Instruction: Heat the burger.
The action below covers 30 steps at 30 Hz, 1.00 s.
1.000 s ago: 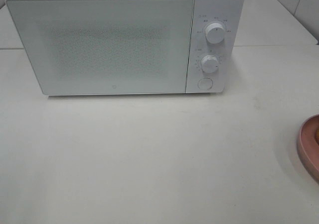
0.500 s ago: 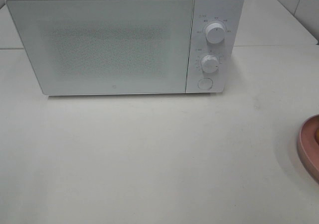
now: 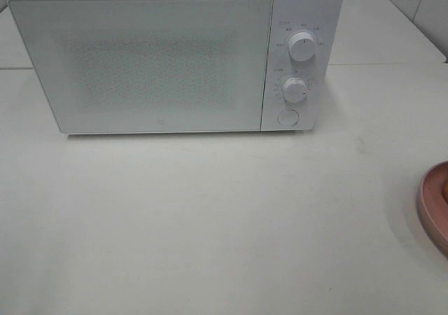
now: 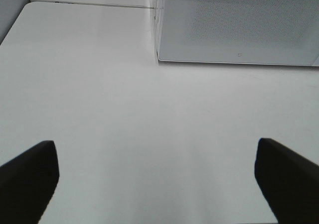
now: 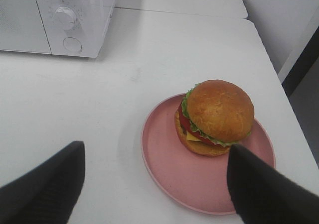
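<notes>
A white box-shaped microwave oven point(image 3: 175, 56) stands at the back of a pale matte tabletop point(image 3: 224, 217), its frosted door shut. Two round white dials point(image 3: 302, 46) and a round button sit on the control panel along its right side.

The tall round burger point(image 5: 215, 117), with a glossy golden-brown bun, green lettuce, red tomato, yellow cheese and a dark patty, rests on a round pink plate point(image 5: 169, 169), off-centre toward the plate's far side. The plate lies on the tabletop well apart from the microwave, at the right edge of the high view, where only a sliver of its rim shows.

The right gripper point(image 5: 154, 184) hovers above the near side of the plate, its black fingers point(image 5: 259, 189) spread wide and gripping nothing. The left gripper point(image 4: 154, 179) hangs over bare tabletop in front of the microwave's left corner, its dark fingers point(image 4: 30, 174) fully apart and empty.
</notes>
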Each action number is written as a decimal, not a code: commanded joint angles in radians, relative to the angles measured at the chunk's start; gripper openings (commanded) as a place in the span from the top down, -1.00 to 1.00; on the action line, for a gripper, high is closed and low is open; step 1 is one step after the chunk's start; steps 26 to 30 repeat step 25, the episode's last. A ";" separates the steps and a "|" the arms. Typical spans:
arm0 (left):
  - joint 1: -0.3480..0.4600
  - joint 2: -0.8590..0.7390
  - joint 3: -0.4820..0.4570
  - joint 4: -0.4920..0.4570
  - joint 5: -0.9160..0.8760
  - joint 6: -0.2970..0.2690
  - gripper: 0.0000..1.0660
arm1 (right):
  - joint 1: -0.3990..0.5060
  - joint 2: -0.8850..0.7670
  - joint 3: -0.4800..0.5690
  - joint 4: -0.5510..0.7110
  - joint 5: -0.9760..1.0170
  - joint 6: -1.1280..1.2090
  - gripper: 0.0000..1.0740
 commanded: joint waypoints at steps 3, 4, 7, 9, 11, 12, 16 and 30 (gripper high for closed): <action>-0.005 -0.024 0.004 0.000 -0.011 0.000 -0.89 | -0.002 -0.026 -0.001 0.000 0.001 -0.006 -0.42; -0.005 -0.024 0.004 0.000 -0.011 0.000 -0.89 | -0.002 -0.026 -0.001 0.000 0.001 -0.006 -0.42; -0.005 -0.024 0.004 0.000 -0.011 0.000 -0.89 | -0.002 -0.026 -0.001 0.000 0.001 -0.006 -0.42; -0.005 -0.024 0.004 0.000 -0.011 0.000 -0.89 | -0.002 -0.026 -0.001 0.000 0.001 -0.006 -0.42; -0.005 -0.024 0.004 0.000 -0.011 0.000 -0.89 | -0.002 -0.026 -0.001 0.000 0.001 -0.006 -0.42; -0.005 -0.024 0.004 0.000 -0.011 0.000 -0.89 | -0.002 -0.026 -0.001 0.000 0.001 -0.006 -0.42; -0.005 -0.024 0.004 0.000 -0.011 0.000 -0.89 | -0.002 -0.026 -0.001 0.000 0.001 -0.006 -0.42; -0.005 -0.024 0.004 0.000 -0.011 0.000 -0.89 | -0.002 -0.026 -0.001 0.000 0.001 -0.006 -0.42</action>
